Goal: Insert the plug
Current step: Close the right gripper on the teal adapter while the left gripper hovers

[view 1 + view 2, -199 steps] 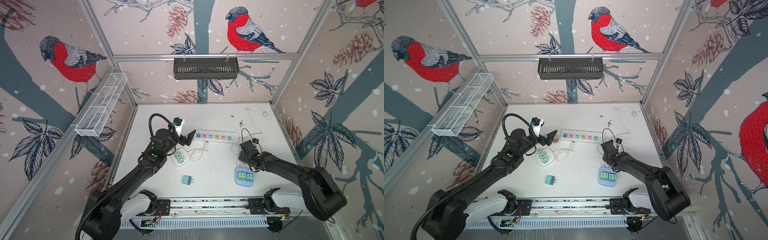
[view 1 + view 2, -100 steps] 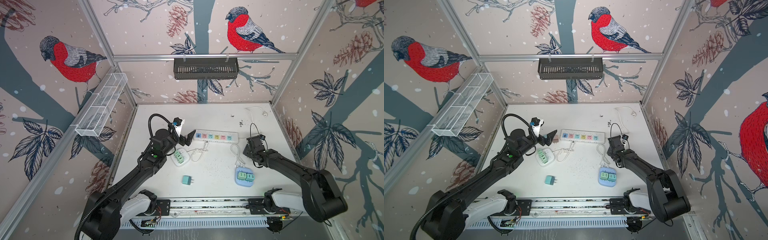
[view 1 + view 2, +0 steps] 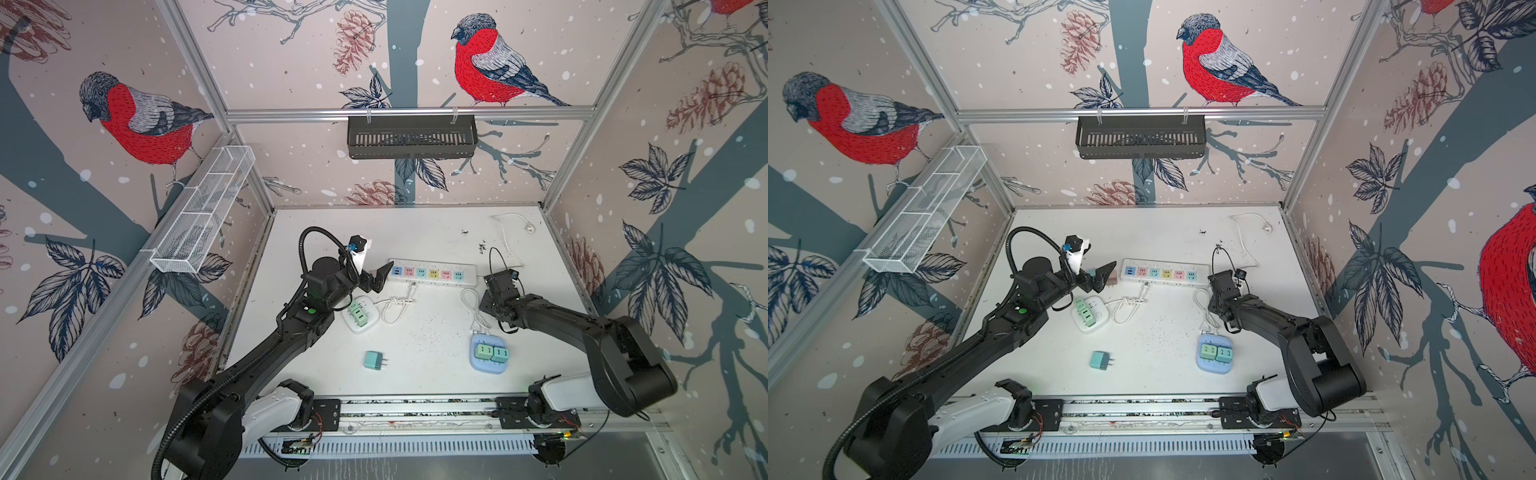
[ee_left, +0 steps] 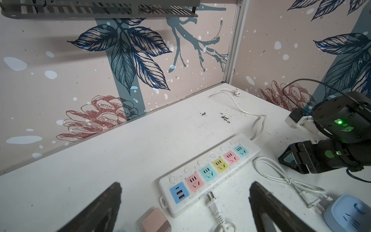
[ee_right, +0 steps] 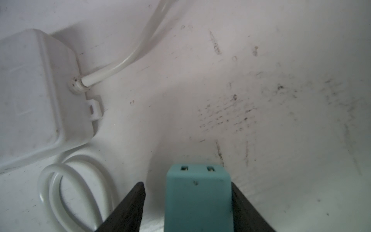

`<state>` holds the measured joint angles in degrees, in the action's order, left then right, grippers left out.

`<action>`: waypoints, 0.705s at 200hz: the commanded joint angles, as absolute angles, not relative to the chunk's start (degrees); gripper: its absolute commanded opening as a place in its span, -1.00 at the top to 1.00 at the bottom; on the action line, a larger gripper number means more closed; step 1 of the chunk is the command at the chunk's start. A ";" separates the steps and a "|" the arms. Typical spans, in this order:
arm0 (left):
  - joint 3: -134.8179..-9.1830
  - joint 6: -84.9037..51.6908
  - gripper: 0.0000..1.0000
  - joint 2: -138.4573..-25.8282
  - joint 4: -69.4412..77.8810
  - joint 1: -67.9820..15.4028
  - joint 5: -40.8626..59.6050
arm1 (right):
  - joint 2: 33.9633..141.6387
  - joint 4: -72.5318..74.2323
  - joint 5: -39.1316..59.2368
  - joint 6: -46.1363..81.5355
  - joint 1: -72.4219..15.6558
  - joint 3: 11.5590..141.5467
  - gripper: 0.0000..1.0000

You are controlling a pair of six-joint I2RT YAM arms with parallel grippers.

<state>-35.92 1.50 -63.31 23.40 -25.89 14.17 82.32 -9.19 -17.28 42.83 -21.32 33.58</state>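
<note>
A teal plug (image 5: 197, 198) with two slots on its end face stands between the jaws of my right gripper (image 5: 186, 183). One finger touches its side and a gap shows on the other side, so the gripper is open. In both top views the right gripper (image 3: 487, 302) (image 3: 1213, 305) sits low by the right end of the white power strip (image 3: 432, 273) (image 4: 208, 172). My left gripper (image 3: 380, 278) (image 4: 185, 184) is wide open and empty, hovering at the strip's left end.
A pink adapter (image 4: 156, 221) and a loose white two-pin plug (image 4: 212, 201) lie by the strip's left end. On the table are a white-green socket block (image 3: 360, 313), a teal adapter (image 3: 374, 360) and a blue socket block (image 3: 488, 365) holding two green plugs.
The right gripper has shifted a little towards the back by the strip's right end, and its jaws have narrowed. The left arm has not moved.
</note>
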 commanded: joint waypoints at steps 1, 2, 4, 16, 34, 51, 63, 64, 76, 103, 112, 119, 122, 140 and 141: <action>-36.72 2.28 -0.97 -64.19 25.07 -25.92 15.68 | 84.46 -8.57 -18.70 42.41 -21.88 34.68 -0.20; -36.73 2.28 -0.97 -64.22 24.97 -25.84 15.71 | 84.55 -8.55 -18.80 42.39 -21.88 34.74 -0.20; -36.80 2.28 -0.97 -64.28 24.85 -25.80 15.73 | 84.73 -8.53 -18.85 42.37 -21.93 34.83 -0.20; -36.93 2.37 -0.97 -64.34 24.82 -25.81 15.90 | 85.32 -8.80 -19.20 42.20 -22.09 35.31 -0.16; -36.74 2.37 -0.97 -64.07 25.13 -25.88 16.00 | 85.43 -8.72 -19.71 42.40 -22.49 35.33 -0.05; -36.28 2.46 -0.97 -63.97 25.65 -25.93 16.55 | 85.62 -8.76 -19.60 42.45 -22.60 35.24 0.03; -35.84 2.30 -0.97 -64.02 26.72 -25.89 17.12 | 85.44 -8.73 -19.76 42.54 -22.93 35.35 0.09; -35.81 2.25 -0.97 -64.04 26.85 -25.87 17.17 | 85.43 -8.72 -19.81 42.54 -23.02 35.34 0.09; -35.39 1.49 -0.97 -64.27 28.28 -25.93 17.61 | 84.53 -8.57 -20.32 42.41 -23.65 35.24 0.18; -35.12 -0.77 -0.97 -64.17 30.66 -25.85 18.44 | 81.14 -8.56 -22.02 41.05 -24.44 35.41 0.25; -34.45 -1.94 -0.97 -63.82 32.54 -25.92 18.49 | 79.60 -8.57 -23.22 40.39 -25.04 35.63 0.26; -33.86 -3.36 -0.97 -63.72 34.46 -25.93 18.48 | 78.25 -8.56 -24.28 39.94 -25.65 35.77 0.27; -33.64 -4.07 -0.97 -63.72 35.28 -25.93 18.46 | 77.68 -8.53 -24.92 39.57 -26.04 35.84 0.27; -33.20 -9.82 -0.97 -64.11 38.92 -26.12 17.77 | 73.68 -8.52 -28.94 38.24 -28.84 36.40 0.30; -33.26 -10.23 -0.97 -64.13 38.97 -26.15 17.72 | 73.45 -8.52 -29.19 38.15 -29.05 36.44 0.30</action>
